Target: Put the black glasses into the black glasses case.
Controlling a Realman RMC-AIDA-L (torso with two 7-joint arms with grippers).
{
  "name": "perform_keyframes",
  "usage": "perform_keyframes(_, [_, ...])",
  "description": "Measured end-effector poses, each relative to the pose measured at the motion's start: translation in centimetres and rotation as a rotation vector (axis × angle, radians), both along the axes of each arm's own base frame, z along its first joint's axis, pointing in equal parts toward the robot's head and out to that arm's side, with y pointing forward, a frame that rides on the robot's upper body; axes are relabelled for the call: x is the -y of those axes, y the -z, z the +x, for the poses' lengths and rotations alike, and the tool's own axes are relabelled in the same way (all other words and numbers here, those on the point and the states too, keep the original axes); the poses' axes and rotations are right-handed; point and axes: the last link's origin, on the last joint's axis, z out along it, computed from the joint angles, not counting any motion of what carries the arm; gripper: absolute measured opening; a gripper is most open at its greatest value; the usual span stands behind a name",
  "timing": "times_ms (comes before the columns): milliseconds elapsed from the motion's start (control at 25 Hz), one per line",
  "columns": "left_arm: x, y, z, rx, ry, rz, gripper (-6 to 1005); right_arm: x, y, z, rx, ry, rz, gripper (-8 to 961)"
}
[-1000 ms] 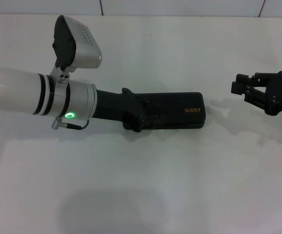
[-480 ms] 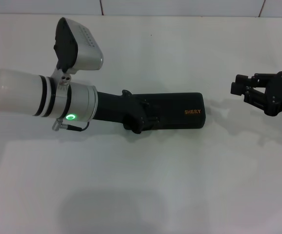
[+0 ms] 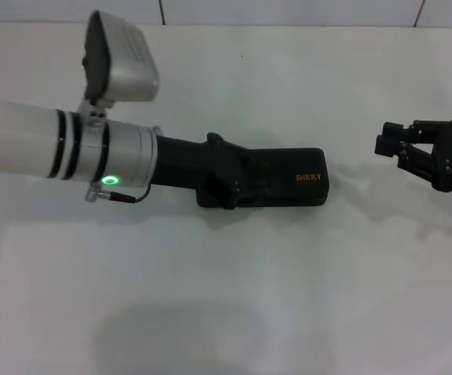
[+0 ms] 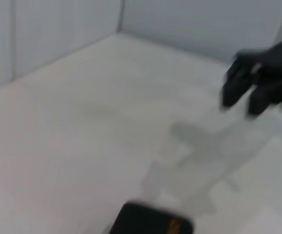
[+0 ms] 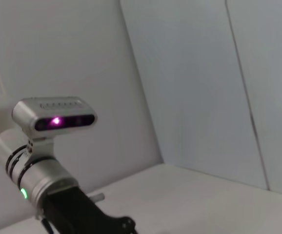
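Black glasses case [image 3: 285, 178], rounded hard shell, closed beneath left pincer [image 3: 227, 178]

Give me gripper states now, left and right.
Left gripper: over the closed black glasses case; open or shut cannot be told.
Right gripper: open, empty, off to the case's right.

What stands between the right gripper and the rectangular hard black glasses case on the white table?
Nothing visible does. Only bare white table lies between the open right gripper and the lettered end of the rectangular hard black glasses case. The left gripper sits over its other end. The black glasses are not in view.
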Motion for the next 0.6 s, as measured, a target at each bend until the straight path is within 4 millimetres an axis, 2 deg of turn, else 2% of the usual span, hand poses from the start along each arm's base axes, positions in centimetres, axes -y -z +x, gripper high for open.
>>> perform_keyframes(160, [1.3,-2.7,1.9,0.135,0.056,-0.031,349,1.1,-0.6,-0.8,-0.04,-0.075,-0.035,240])
perform_keyframes(320, [2.5,-6.0,2.4,0.253,0.077,-0.099,352,2.5,-1.1,-2.2,-0.059,-0.2,-0.095,242])
perform_keyframes(440, [3.4,-8.6,1.9,0.387,0.101,-0.115,355,3.3,-1.2,-3.3,-0.082,-0.28,-0.147,242])
perform_keyframes(560, [4.8,-10.0,0.9,0.491,0.181,-0.112,357,3.8,-0.8,-4.5,-0.116,-0.344,-0.191,267])
perform_keyframes(600, [5.1,-10.2,0.6,0.505,0.199,-0.111,435,3.9,-0.6,-4.9,-0.122,-0.364,-0.203,291])
